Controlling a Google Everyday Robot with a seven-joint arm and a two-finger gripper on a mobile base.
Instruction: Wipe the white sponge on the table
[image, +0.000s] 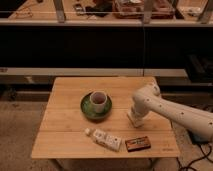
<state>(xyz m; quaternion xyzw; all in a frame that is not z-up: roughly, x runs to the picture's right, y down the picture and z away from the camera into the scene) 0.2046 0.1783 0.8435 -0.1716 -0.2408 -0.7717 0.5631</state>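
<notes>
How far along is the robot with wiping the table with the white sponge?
Done, apparently: the pincer is down at the table, right of the green plate, with what looks like the white sponge under it. In hand: pressing it on that patch. Left: the wiping strokes themselves; no wiped area shows, so progress past contact can't be judged.

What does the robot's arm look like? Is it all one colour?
The arm is white and smooth, made of thick rounded segments with a bulging joint, and speckled with small dark dots. The gripper at its tip, low over the table right of the plate, looks white too. A dark cable seems to trail on the floor below.
</notes>
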